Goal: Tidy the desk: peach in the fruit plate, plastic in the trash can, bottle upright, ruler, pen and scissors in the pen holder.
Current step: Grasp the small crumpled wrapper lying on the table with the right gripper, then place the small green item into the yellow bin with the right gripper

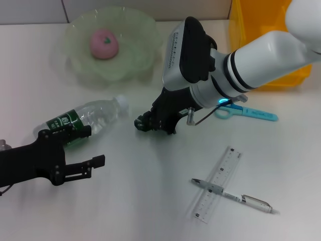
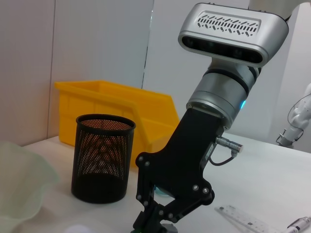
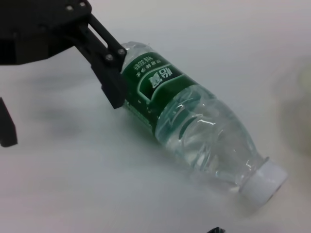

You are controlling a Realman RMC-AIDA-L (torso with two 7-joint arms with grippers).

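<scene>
- White bench (image 1: 150,201) under a pale wall, with everything placed here relative to the bottle (image 1: 85,120), which lies on its side near the robot's left edge, cap pointing toward the middle.
- Peach (image 1: 104,43) sits in the green plate (image 1: 135,60) just beyond the bottle — that part looks done.
- Left gripper (image 1: 85,148) is at the bottle's base end, jaws spread wide and holding nothing; one finger (image 3: 109,73) lies against the green label while the other hangs clear on the near side. My reading: it is lined up to straddle the body so a squeeze can tip the bottle upright.
- Right gripper (image 1: 143,122) hovers just past the cap end, low over the bench; whether its jaws are open I cannot tell, but a small crumpled dark green scrap shows in them. Its wrist camera looks straight down the bottle — the gripper is likely there to pick up the scrap.
- Scissors (image 1: 246,113) lie well to the right of the bottle, partly behind the right arm, near the yellow bin (image 1: 266,45).
- Ruler (image 1: 218,186) and pen (image 1: 233,197) lie crossed, far right and nearer the robot than the bottle — untouched.
- Mesh holder (image 2: 103,158) stands beside the bin in the left wrist view; it looks empty.
- A plastic scrap is visible in the right gripper's tips.
</scene>
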